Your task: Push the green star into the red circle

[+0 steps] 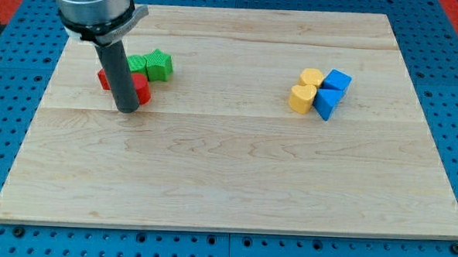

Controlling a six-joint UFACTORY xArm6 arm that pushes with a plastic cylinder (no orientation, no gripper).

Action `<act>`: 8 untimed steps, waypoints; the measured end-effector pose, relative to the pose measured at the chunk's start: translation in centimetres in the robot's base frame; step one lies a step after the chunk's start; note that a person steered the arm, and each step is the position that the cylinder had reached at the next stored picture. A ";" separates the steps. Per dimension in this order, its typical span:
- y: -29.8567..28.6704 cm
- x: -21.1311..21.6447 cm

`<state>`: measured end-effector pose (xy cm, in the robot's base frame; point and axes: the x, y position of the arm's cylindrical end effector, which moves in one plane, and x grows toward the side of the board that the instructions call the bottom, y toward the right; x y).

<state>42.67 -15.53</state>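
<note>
My tip (127, 108) rests on the board at the view's upper left, right in front of a cluster of red and green blocks. A red block (141, 87) shows just right of the rod, and another red piece (102, 79) shows at its left; the rod hides their shapes. A green block (159, 64) sits just above and right of the red ones, with a second green piece (137, 63) beside it, touching the red. The right-hand green one is the star.
At the view's right, two yellow blocks (301, 97) (312, 76) and two blue blocks (337, 80) (327, 104) sit bunched together. The wooden board (227, 183) lies on a blue pegboard surface.
</note>
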 end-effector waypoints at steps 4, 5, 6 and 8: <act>6.6 -9.7; 4.1 -12.6; 3.6 -11.7; 1.3 -17.1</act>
<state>25.61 -14.23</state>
